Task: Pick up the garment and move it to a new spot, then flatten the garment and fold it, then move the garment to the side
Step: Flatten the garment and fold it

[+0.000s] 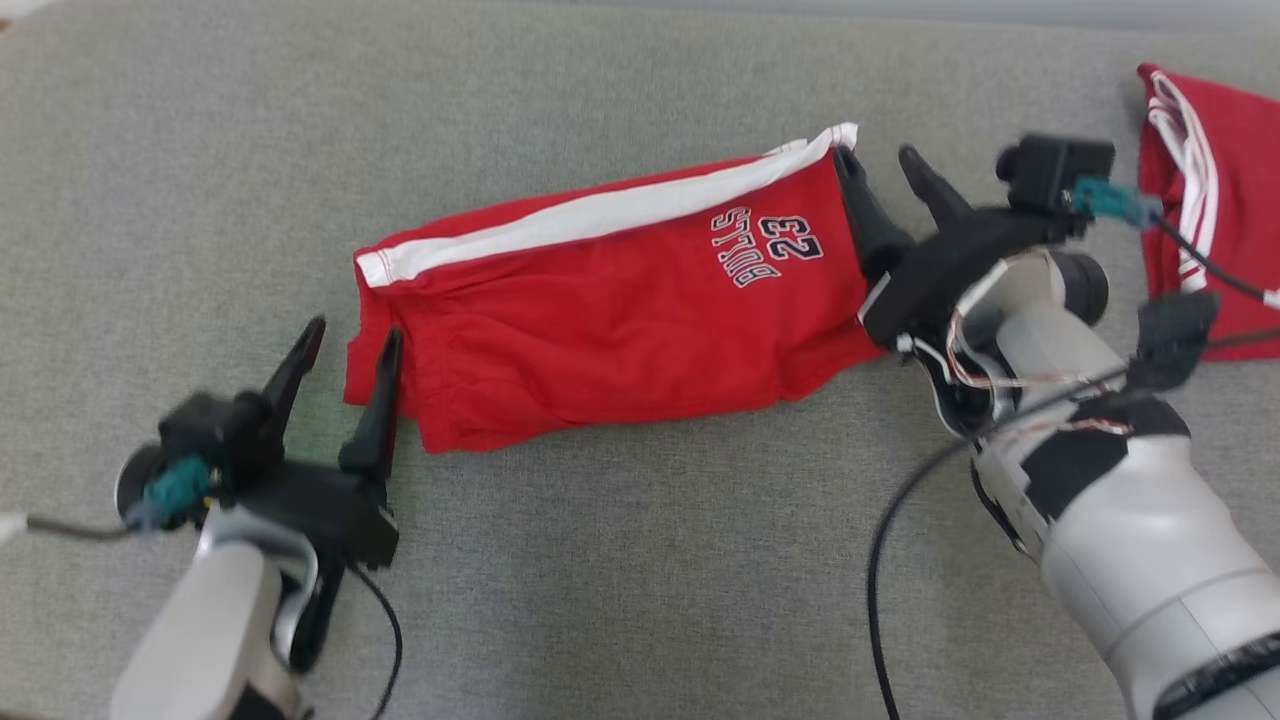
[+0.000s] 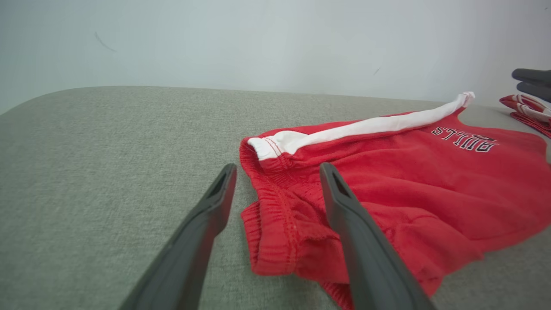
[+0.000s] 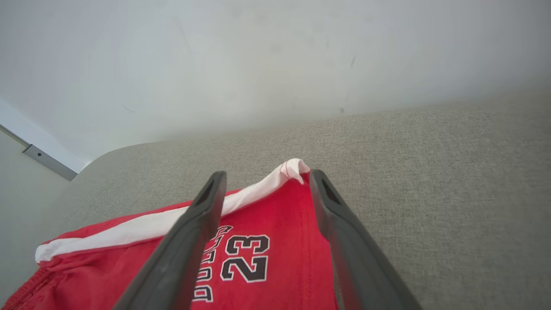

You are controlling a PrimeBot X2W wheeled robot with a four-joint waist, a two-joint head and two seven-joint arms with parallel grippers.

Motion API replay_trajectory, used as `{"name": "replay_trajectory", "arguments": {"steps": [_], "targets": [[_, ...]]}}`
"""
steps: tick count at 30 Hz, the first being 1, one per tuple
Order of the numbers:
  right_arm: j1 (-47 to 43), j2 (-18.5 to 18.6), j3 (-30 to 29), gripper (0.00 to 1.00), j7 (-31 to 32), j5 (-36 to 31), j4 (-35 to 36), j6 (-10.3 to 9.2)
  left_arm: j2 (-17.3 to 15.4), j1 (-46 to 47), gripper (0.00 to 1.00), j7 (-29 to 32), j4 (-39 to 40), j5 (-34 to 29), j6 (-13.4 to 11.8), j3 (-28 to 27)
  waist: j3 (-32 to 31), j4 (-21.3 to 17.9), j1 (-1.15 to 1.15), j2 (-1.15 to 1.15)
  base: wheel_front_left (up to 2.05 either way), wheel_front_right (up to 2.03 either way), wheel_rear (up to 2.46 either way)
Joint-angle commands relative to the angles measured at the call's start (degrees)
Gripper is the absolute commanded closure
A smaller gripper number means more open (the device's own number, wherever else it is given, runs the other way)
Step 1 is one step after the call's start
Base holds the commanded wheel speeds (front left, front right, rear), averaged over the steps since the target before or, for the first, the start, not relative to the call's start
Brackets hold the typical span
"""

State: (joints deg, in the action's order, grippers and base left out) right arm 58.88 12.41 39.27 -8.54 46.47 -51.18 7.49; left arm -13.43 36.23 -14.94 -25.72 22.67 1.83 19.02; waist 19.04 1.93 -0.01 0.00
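Shorts (image 1: 600,310), red, doubled lengthwise, lying across the middle of the grey bench (image 1: 640,580): white stripe (image 1: 600,215) along the far edge, waistband (image 2: 275,215) toward the left, printed leg end toward the right. Left tool (image 1: 352,335) spread wide and empty, one finger above the waistband, the other over bare bench. Right tool (image 1: 875,155) equally wide and empty, straddling the hem corner (image 3: 295,165) at the stripe's end. Contact with the cloth hard to tell on either side.

Probable step: a fresh grip for the next fold, end over end. To do it well:
- Lower both tools right down to the bench cover and pinch every layer together, never the top one alone.
- Take matching corners, for edges in line afterwards.
- Press out the puckered bulge by the waistband first.
- Lift just enough to clear, carry one end over the other, lay down slowly.
- Keep well apart from the second red garment (image 1: 1200,200) at the far right.
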Motion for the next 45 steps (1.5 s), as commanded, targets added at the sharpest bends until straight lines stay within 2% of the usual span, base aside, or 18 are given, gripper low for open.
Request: {"name": "replay_trajectory", "arguments": {"steps": [1, 10, 19, 24, 29, 37, 45], "targets": [[-1.1, 0.4, 0.3, 0.00, -0.4, 0.3, 0.1, 0.00, -0.1, -1.2, 0.00, -0.3, 0.3, -0.2, -0.1, -0.1, -1.2, -0.2, 0.01, 0.00, 0.00, 0.00, 0.00], [-9.6, 5.1, 3.8, 0.00, -4.1, 0.5, 3.8, 0.00, 2.5, -15.3, 0.00, -0.3, 16.2, -4.8, -4.4, -4.8, -4.7, -0.1, 0.01, 0.00, 0.00, 0.00, 0.00], [-18.0, 4.2, 2.5, 0.00, -6.0, -1.7, 3.9, 0.00, 7.4, -29.0, 0.00, -0.3, 29.7, -11.2, -9.0, -11.0, -10.7, 0.7, 0.01, 0.00, 0.00, 0.00, 0.00], [-21.5, 3.6, -0.4, 0.00, -6.3, -2.1, 3.1, 0.00, 9.0, -35.3, 0.00, -0.3, 32.5, -12.4, -8.6, -12.3, -13.4, 1.6, 0.01, 0.00, 0.00, 0.00, 0.00], [-22.2, 2.8, -2.8, 0.00, -6.5, -2.9, 2.0, 0.00, 9.6, -37.4, 0.00, -0.3, 33.1, -12.9, -7.5, -12.8, -14.2, 3.0, 0.01, 0.00, 0.00, 0.00, 0.00], [-18.0, 1.8, -5.4, 0.00, -4.9, -5.2, -2.5, 0.00, 10.3, -36.3, 0.00, -0.3, 32.8, -13.3, -6.2, -12.6, -13.2, 5.4, 0.01, 0.00, 0.00, 0.00, 0.00], [-13.5, 0.8, -7.6, 0.00, -4.2, -7.5, -10.8, 0.00, 10.5, -35.1, 0.00, -0.3, 32.1, -13.1, -5.9, -11.6, -11.8, 8.0, 0.01, 0.00, 0.00, 0.00, 0.00]]}}
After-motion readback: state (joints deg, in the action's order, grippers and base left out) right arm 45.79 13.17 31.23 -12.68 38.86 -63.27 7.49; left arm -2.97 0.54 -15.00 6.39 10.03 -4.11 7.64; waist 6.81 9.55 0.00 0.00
